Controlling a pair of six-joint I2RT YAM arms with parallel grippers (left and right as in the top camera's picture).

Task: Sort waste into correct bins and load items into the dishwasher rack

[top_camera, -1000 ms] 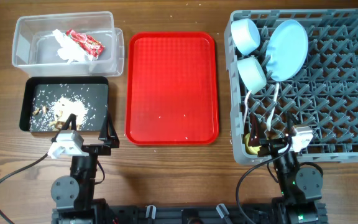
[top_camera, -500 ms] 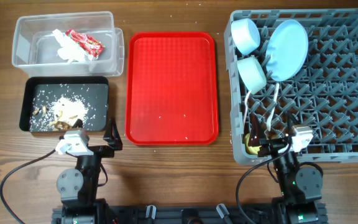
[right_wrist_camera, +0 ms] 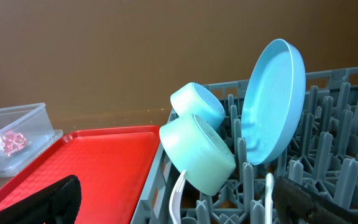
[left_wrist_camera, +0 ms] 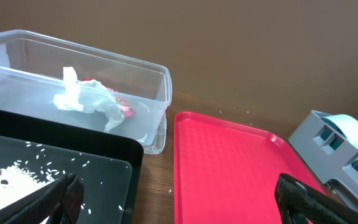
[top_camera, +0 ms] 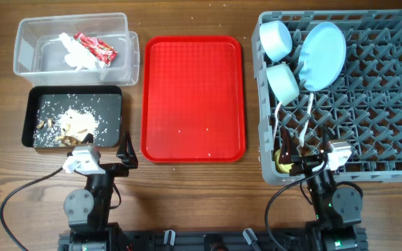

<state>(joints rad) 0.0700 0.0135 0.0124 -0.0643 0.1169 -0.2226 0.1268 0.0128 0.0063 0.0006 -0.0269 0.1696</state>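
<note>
Layout | black tray (top_camera: 75, 88) ahead-left of left gripper (left_wrist_camera: 179, 202), fingers apart | right gripper (right_wrist_camera: 179, 200) apart too, at near-left corner of rack (top_camera: 396, 84) (yellow cup (top_camera: 283, 162) just beside)

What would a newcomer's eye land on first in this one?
The bright red tray in the middle of the table draws the eye first. To its right, the big grey rack holds a pale blue plate standing on edge with two blue bowls beside it. On the left, a napkin and red wrapper lie in the clear tub, and food scraps in the black tray.
</note>
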